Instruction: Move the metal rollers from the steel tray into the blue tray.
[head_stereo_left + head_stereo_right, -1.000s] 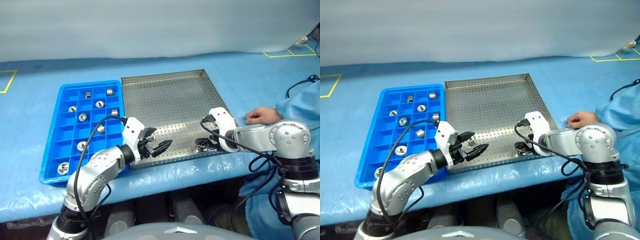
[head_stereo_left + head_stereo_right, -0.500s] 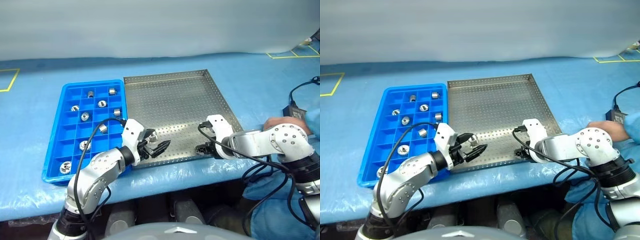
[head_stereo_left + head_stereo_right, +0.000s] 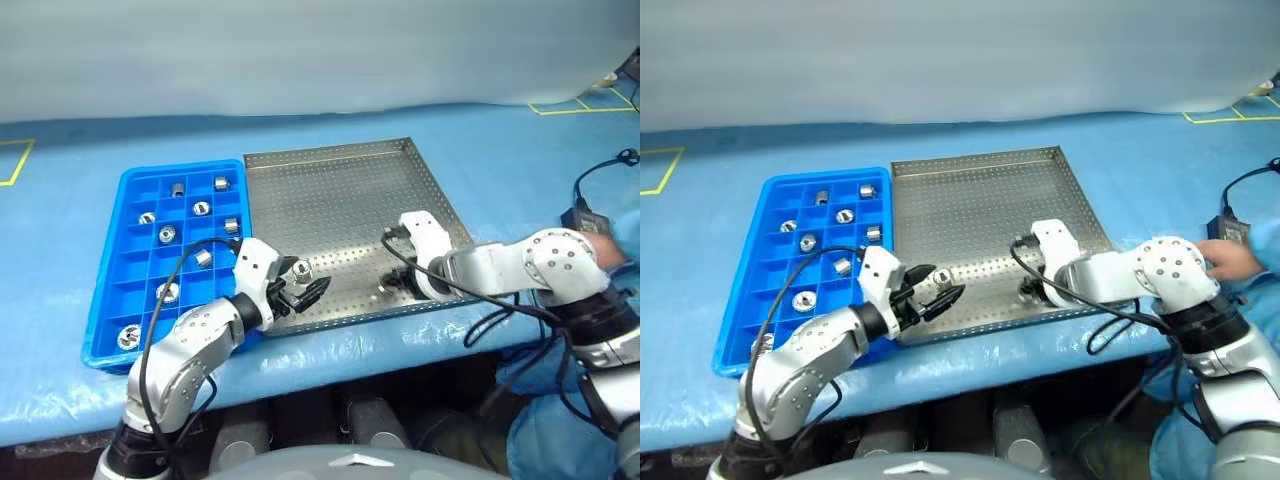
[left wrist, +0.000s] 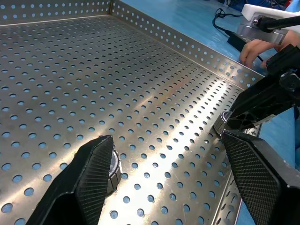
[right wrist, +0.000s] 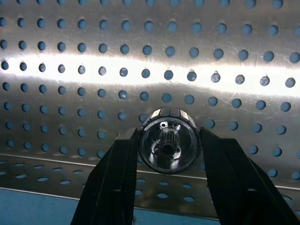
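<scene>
Slippage is my worry: my right gripper point(image 5: 166, 183) pinches a roller point(image 5: 166, 139) by its round sides near the steel tray point(image 3: 340, 190)'s front rim, my left gripper point(image 3: 305, 291) gapes beside another, and the blue tray point(image 3: 120, 270) lies off to my left.

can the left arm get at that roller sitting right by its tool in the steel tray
Probably yes. The roller stands on the steel tray beside one finger of the open left tool, with bare floor around it and the right tool well off to the side.
</scene>
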### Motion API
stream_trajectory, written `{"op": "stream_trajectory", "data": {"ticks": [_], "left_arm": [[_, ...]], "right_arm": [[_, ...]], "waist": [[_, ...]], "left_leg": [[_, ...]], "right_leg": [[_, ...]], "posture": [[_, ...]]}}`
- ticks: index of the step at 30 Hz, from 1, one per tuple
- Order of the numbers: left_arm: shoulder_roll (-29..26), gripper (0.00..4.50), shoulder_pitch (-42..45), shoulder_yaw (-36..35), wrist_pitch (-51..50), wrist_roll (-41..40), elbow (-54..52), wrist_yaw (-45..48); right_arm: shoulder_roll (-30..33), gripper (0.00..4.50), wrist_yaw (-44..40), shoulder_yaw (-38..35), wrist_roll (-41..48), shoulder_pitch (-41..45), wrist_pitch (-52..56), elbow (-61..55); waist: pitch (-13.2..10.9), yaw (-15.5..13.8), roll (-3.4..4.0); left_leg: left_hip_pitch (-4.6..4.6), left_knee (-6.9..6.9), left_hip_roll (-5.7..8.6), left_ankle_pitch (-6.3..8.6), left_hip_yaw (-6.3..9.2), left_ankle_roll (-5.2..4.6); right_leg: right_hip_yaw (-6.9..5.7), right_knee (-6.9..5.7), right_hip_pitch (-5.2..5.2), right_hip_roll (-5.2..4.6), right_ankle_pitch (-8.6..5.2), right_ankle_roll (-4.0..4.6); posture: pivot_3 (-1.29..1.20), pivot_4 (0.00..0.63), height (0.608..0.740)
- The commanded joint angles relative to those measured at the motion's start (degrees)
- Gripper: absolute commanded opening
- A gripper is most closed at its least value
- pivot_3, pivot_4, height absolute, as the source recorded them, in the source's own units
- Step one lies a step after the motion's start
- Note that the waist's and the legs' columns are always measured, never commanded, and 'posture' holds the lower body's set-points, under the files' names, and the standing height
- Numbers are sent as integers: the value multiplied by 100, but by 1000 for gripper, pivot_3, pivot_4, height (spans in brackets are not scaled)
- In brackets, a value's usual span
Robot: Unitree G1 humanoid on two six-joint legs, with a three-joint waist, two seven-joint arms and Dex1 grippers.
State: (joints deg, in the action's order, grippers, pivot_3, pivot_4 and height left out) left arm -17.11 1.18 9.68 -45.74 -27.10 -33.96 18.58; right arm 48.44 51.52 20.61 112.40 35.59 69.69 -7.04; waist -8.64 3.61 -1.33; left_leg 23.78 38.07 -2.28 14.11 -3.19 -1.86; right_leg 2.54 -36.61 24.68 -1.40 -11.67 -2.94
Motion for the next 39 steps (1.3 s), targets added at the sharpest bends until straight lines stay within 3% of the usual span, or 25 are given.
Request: {"op": "stream_trajectory", "data": {"ticks": [1,6,11,16,25,32,39], "left_arm": [[15,4036,-38,-449,103,-172,-539,-109],[-242,4036,-212,-1282,-102,-493,-1310,-290],[-694,4036,-504,-2085,-420,-236,-1913,-749],[-744,4036,-787,-2889,-553,-276,-2077,-1041],[-808,4036,-895,-2992,-674,-301,-2042,-1120],[-755,4036,-708,-2723,-698,-295,-1887,-1124],[-492,4036,-138,-1815,-562,-261,-1422,-1000]], "right_arm": [[-304,1724,-354,-384,-95,491,-415,-191],[-1214,1724,-2042,-665,-1409,408,-843,-699],[-1989,1724,-3434,-397,-2637,223,-981,-904],[-2777,1724,-4321,-112,-3738,252,-1058,-728],[-3483,1724,-5105,-18,-5084,110,-886,-399],[-3744,3887,-5247,-267,-5745,17,-908,-545],[-3292,3887,-5545,-744,-6520,-202,-1432,-1692]], "waist": [[0,-16,0],[3,-127,3],[3,-319,3],[3,-436,3],[4,-610,2],[3,-599,3],[4,-588,2]], "left_leg": [[0,0,-3,0,-1,0],[4,-8,-13,2,1,-3],[11,-10,-12,5,3,-7],[8,-5,-12,5,4,-6],[4,2,-8,3,6,-3],[5,-1,-7,3,9,-2],[6,1,3,3,14,-2]], "right_leg": [[0,0,0,2,1,-1],[-9,4,2,6,16,-18],[-18,15,2,1,27,-2],[-22,16,-2,0,25,4],[-30,14,-8,-4,15,25],[-35,11,-6,-4,12,32],[-37,11,-8,-9,12,31]], "posture": [[-1,150,740],[55,150,740],[136,150,740],[180,150,740],[188,150,740],[158,150,740],[95,150,740]]}}
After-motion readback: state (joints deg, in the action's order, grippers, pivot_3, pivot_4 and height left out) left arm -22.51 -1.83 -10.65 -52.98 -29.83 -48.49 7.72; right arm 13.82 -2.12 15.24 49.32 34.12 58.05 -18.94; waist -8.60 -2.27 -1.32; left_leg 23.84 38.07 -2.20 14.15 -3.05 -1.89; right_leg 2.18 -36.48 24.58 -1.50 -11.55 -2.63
